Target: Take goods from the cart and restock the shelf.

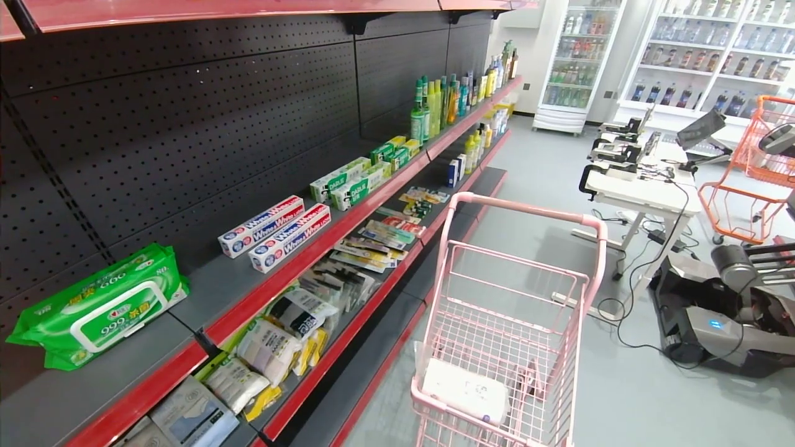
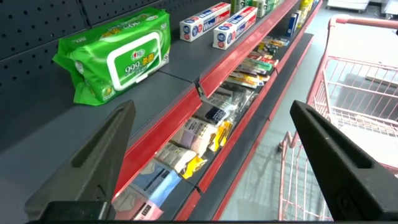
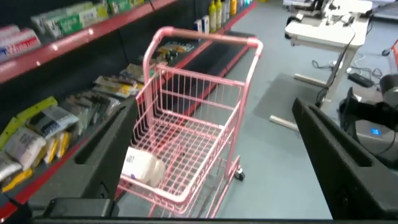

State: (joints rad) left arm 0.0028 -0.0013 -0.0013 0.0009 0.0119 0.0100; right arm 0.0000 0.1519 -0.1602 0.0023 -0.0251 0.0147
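left gripper (image 2: 211,109) spread, right gripper (image 3: 214,106) facing cart (image 3: 205,37)

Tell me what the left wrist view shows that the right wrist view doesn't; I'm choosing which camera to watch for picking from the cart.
Left wrist view, not the right: the green wipes pack lying on the shelf.
Right wrist view, not the left: a white table beyond the cart.
Both: the pink cart, the white pack lying in its basket, and the packets stocked below that shelf.
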